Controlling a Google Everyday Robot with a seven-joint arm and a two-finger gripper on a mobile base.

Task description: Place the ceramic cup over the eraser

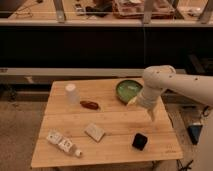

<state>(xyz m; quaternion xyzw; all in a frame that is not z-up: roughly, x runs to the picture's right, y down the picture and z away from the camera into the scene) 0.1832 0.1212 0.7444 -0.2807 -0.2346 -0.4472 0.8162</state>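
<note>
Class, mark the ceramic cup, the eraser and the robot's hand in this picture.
ceramic cup [71,93], camera view: its side wall.
eraser [139,141], camera view: its top face.
hand [142,108], camera view: midway between its fingertips, beside the green bowl [125,90].

Dim warm light; dark background; pale hand [142,108] stands out over table's [115,122] right.

I have one cam only. It looks from high up, tilted down on the wooden table [100,125], medium far, so the whole top fits, w/ benches [105,22] behind. Arm [190,86] reaches in from the right edge; gripper [142,110] hangs right of centre, above the table.
</note>
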